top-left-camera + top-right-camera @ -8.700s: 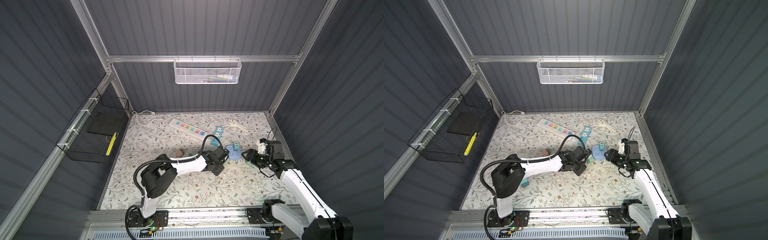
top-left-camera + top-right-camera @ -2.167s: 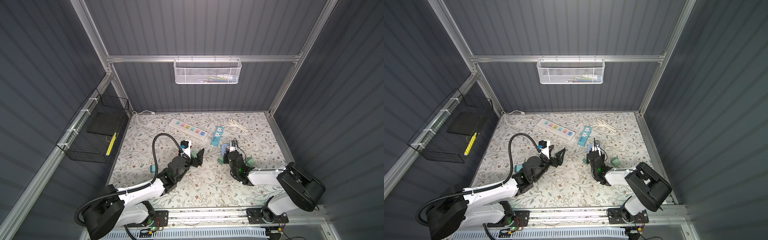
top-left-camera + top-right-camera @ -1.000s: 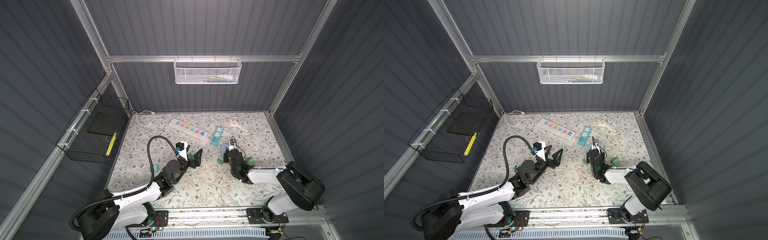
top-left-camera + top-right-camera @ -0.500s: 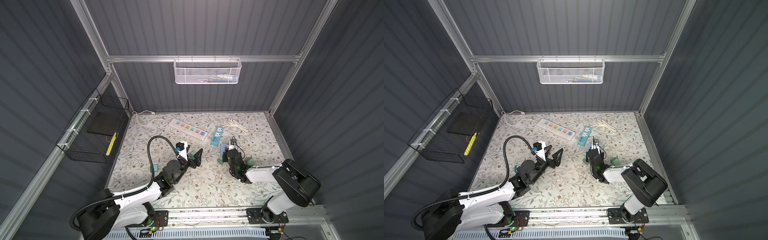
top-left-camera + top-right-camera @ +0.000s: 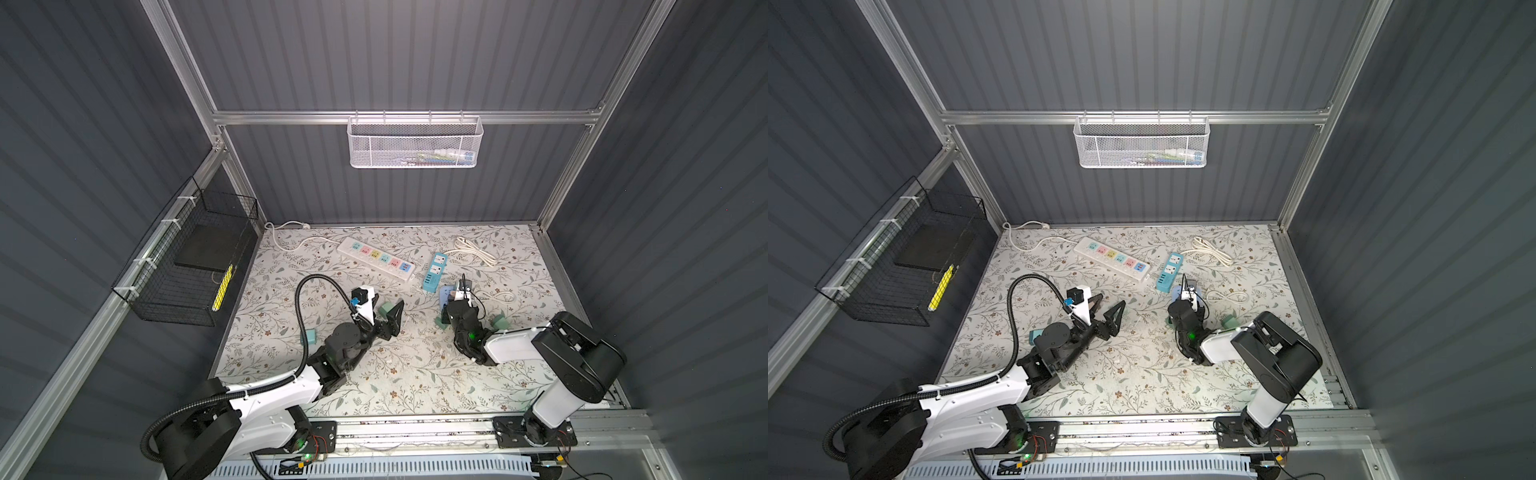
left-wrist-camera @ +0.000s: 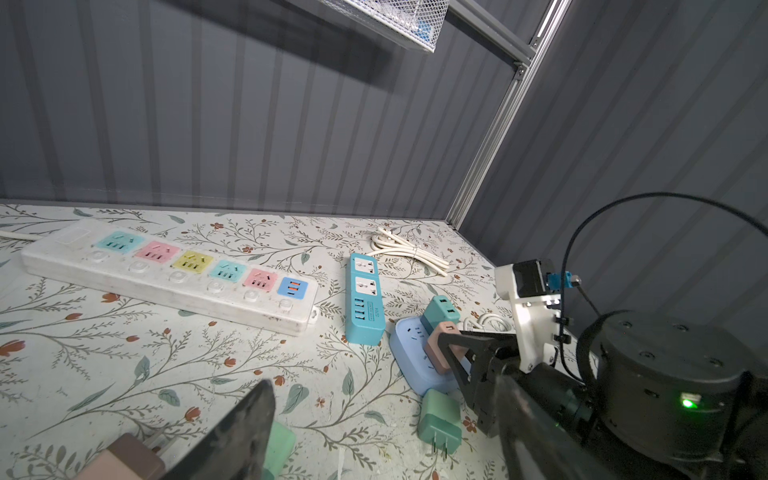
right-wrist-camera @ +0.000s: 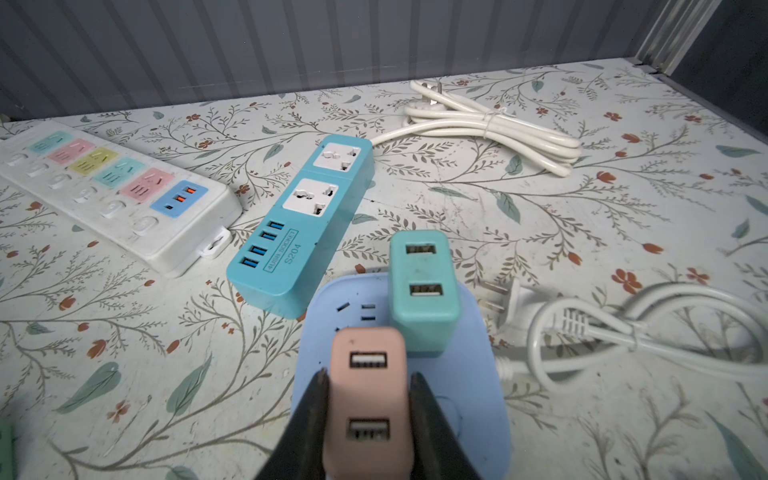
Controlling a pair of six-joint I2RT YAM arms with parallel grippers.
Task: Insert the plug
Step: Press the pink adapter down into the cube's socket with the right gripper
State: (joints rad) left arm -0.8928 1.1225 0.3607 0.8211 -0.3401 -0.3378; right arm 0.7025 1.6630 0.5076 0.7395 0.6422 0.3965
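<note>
While my right gripper is clamped on the pink plug, the plug stands upright on the pale blue socket block, just beside a teal charger; whether it is fully seated I cannot tell. My left gripper hangs parted and empty over the floral mat. A teal power strip and a white power strip lie behind. Ribbed grey walls carry a white mesh basket and a black wire basket.
</note>
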